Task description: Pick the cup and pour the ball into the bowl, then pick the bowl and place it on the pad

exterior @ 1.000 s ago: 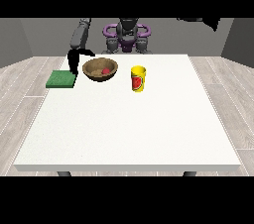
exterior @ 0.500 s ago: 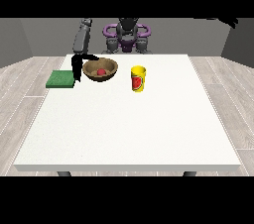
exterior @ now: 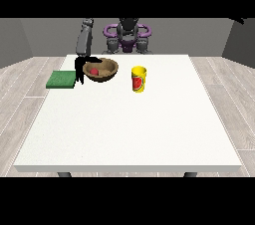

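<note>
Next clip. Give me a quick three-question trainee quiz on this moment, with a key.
1. True or false: the red ball lies inside the brown bowl.
2. Where is the green pad? A) under the bowl B) beside the bowl, towards the view's left C) under the yellow cup
3. Fill in: the hand at the view's left is at the bowl's ____ rim, as seen in the view.

Key: 1 true. 2 B. 3 left.
</note>
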Controlling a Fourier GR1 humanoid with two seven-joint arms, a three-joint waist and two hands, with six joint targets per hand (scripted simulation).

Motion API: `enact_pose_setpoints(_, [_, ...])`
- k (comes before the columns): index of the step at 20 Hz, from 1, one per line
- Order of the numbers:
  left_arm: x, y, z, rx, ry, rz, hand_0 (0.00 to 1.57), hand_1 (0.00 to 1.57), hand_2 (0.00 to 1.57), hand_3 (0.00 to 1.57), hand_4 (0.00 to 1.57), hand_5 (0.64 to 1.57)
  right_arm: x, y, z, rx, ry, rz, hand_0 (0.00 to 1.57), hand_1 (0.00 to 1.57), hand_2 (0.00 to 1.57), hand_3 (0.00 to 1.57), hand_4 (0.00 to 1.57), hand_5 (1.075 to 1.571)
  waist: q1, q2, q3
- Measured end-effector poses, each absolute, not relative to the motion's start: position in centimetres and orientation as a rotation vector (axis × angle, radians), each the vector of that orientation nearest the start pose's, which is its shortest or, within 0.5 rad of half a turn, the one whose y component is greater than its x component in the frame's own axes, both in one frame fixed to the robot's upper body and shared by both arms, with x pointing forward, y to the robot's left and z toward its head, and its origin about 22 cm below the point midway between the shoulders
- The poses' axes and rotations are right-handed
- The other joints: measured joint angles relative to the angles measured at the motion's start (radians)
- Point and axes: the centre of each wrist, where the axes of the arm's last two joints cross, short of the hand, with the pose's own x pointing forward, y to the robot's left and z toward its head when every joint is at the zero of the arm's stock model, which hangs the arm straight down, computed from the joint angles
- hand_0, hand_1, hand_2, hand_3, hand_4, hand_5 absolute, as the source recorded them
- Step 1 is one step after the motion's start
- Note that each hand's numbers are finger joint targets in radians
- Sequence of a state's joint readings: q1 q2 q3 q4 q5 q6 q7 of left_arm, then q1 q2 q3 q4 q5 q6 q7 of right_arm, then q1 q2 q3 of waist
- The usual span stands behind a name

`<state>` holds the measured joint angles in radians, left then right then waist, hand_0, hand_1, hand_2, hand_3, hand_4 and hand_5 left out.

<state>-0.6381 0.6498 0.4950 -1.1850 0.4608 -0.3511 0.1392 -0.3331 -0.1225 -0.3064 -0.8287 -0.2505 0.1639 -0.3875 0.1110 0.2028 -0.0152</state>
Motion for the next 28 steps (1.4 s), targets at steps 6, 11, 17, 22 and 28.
enact_pose_setpoints(6, [33.2,43.8,24.3,-0.015,-1.986,-0.011,0.00,0.00,0.00,0.00,0.55,1.564,28.7,-30.2,-8.4,-0.049,-1.602,-0.322,1.57,1.57,1.57,1.57,1.09,1.471,0.037,0.021,-0.0229])
enact_pose_setpoints(11, [33.0,44.3,25.0,-0.033,-2.014,-0.020,0.00,0.00,0.00,0.00,0.68,1.570,28.1,-30.5,-8.0,-0.106,-1.618,-0.357,1.57,1.57,1.57,1.57,1.07,1.487,0.059,0.040,-0.0239])
enact_pose_setpoints(17, [32.6,46.0,22.7,0.004,-1.944,0.021,0.00,0.00,0.00,0.00,0.73,1.569,29.5,-31.2,-5.7,-0.149,-1.454,-0.301,1.57,1.57,1.57,1.57,1.04,1.535,0.029,-0.010,0.0013])
enact_pose_setpoints(22, [31.3,49.1,20.9,0.059,-1.882,0.092,0.00,0.00,0.00,0.00,0.71,1.567,31.2,-33.0,-2.3,-0.170,-1.331,-0.240,1.57,1.57,1.57,1.57,1.00,1.548,-0.045,-0.063,0.0104])
enact_pose_setpoints(28, [30.4,50.6,20.6,0.092,-1.884,0.113,0.00,0.00,0.00,0.00,0.70,1.566,32.7,-37.9,2.7,-0.262,-1.321,-0.157,1.57,1.57,1.57,1.57,0.98,1.570,-0.071,-0.057,0.0138])
